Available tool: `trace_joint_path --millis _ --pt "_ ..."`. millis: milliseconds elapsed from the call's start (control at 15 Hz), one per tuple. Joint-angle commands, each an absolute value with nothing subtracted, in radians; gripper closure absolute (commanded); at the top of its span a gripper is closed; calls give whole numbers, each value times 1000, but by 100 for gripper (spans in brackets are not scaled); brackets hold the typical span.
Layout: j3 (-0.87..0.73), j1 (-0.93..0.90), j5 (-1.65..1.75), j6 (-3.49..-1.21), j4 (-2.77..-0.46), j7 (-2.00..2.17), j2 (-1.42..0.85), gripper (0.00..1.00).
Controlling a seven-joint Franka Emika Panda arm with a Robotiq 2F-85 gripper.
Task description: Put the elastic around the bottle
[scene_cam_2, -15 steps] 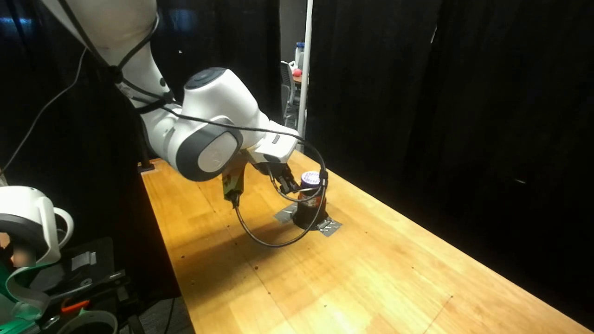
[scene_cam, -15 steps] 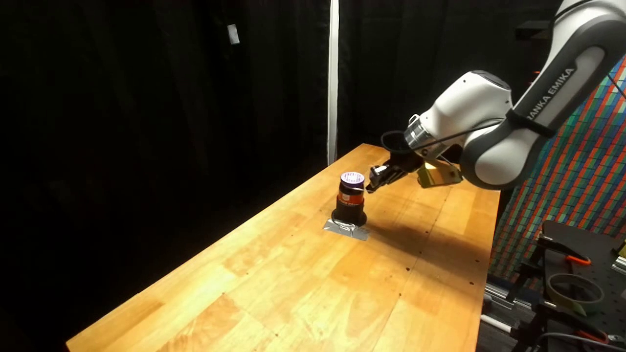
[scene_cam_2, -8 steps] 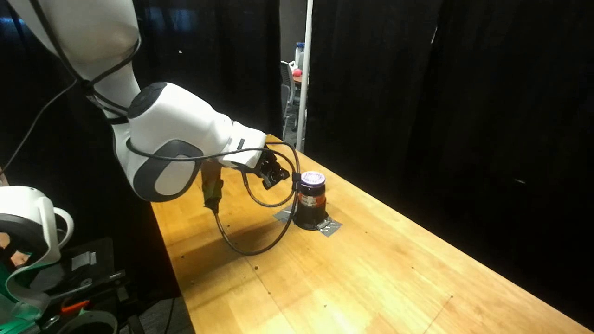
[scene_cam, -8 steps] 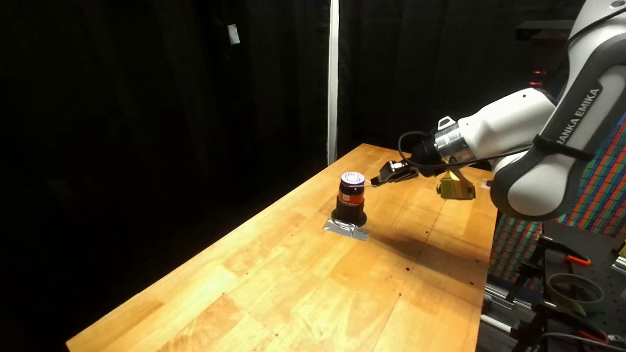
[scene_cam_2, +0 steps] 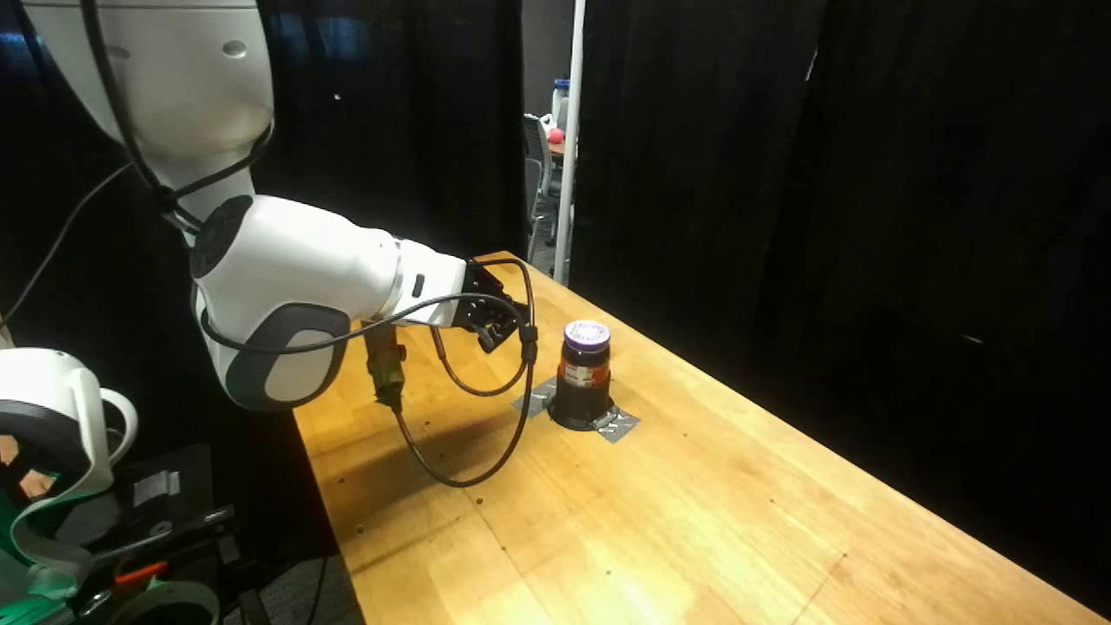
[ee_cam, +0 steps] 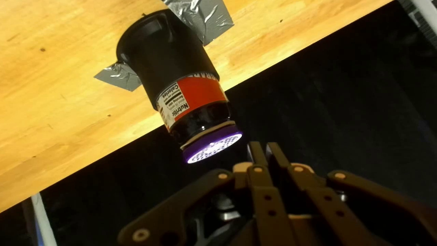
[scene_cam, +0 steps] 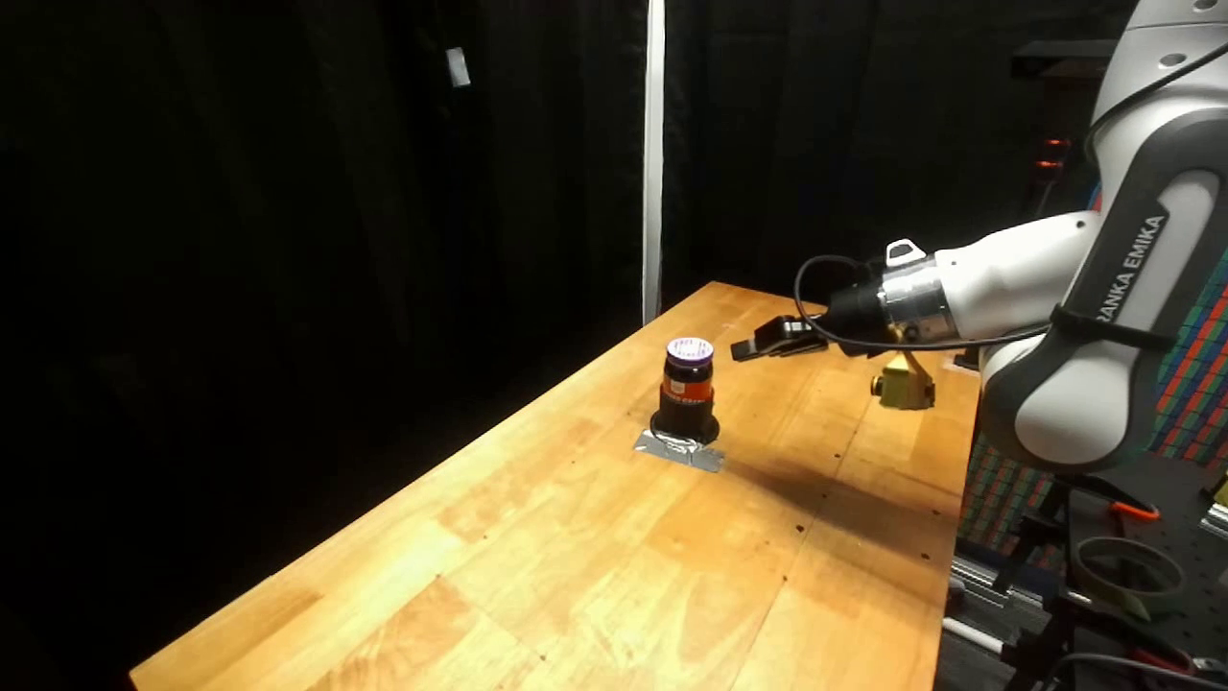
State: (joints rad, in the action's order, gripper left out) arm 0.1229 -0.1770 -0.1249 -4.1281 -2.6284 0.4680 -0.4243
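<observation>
Wrist view: elastic (ee_cam: 209, 132) lies on the bottle (ee_cam: 191, 118), a thin tan line across the near side of its neck, directly beneath the purple cap (ee_cam: 213, 147). Both ends of the line run round out of sight; far side hidden. Bottle dark, with an orange-red label (ee_cam: 201, 90) on which "Calories" and "Serving size" can be read. Lower part seated in a black holder (ee_cam: 167, 51); holder stands on the wooden table (ee_cam: 68, 89), grey tape (ee_cam: 213, 24) over its foot at two sides. Bottle upright in both exterior views. Elastic too small to make out there.

Gripper (ee_cam: 263, 150) shows at the bottom edge of the wrist view. Fingers (ee_cam: 257, 157) nearly together, narrow gap between the tips. Tips beside the cap, apart from it. In both exterior views: gripper near the bottle, clear of it, raised above the table; shadow (scene_cam: 844, 499) on the tabletop.

Arm (scene_cam: 1017, 278) extends from the right in an exterior view, tipped slightly down toward the bottle. Cable (scene_cam_2: 469, 483) hangs in a loop in an exterior view, running from a yellow-green box (scene_cam_2: 384, 365) up past the gripper.

Surroundings: black curtains (scene_cam_2: 694, 174), white pole (scene_cam_2: 568, 148) between them, tape roll (scene_cam: 1156, 603) on a low black shelf (scene_cam: 1178, 528) beside the table.
</observation>
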Motion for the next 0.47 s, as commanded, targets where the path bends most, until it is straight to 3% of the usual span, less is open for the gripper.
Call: trace_joint_path --millis 0,67,133,267,333,400 --pt "150 -170 -180 -4242 -2614 395 -477 90" --pt "154 -169 -186 -4241 -2614 387 -482 89" --pt "160 -169 -199 -4210 -2622 382 -473 65" --pt "176 -153 -197 -4006 -2658 390 -404 62" --pt "171 -150 -179 -4113 -2628 398 -466 56" --pt "174 -149 -179 -4085 -2626 399 -464 72"
